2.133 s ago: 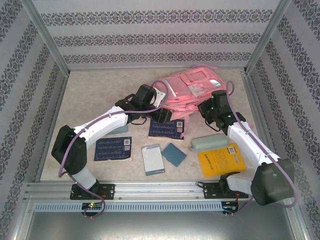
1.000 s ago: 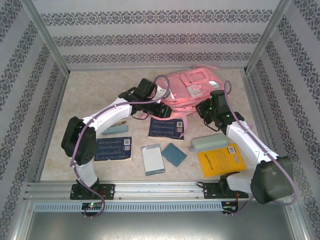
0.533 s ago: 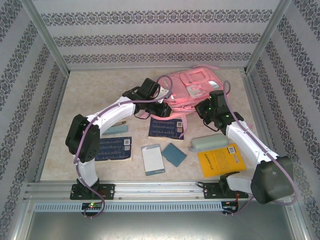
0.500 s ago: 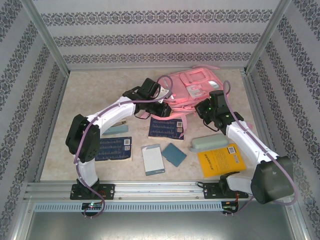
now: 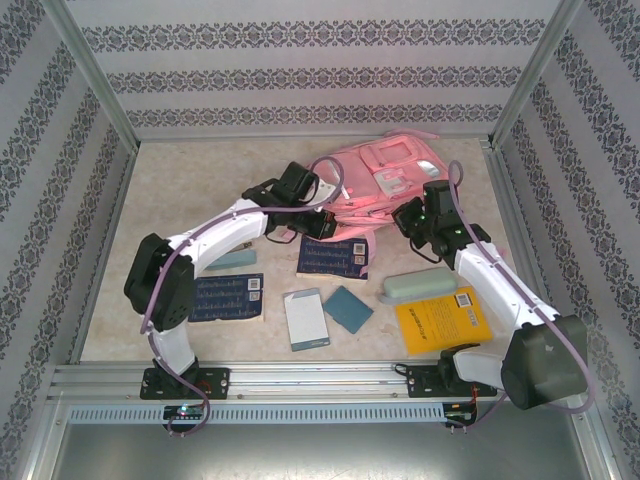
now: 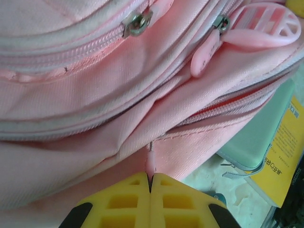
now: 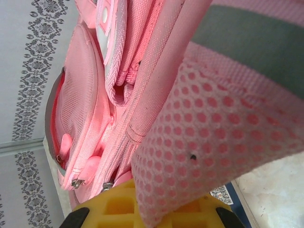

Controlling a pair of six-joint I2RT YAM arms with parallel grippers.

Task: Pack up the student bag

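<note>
Student bag (image 5: pixel 385 180) lies crosswise, pockets up; left pincer (image 6: pixel 150 183) pinches its zip pull (image 6: pixel 150 164), right pincer (image 7: pixel 142 203) its strap (image 7: pixel 213 142).

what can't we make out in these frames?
1. Top view: the left arm and right arm cover the bag's near edge; main zip open or shut, can't tell.
2. Right wrist view: mesh strap drapes over the right claw; whether it's pinched is hidden.
3. Left wrist view: left claw pinches a pull tab; a fabric fold hides which zip it runs.
4. Top view: teal item partly under the left arm; booklet print too small.
</note>
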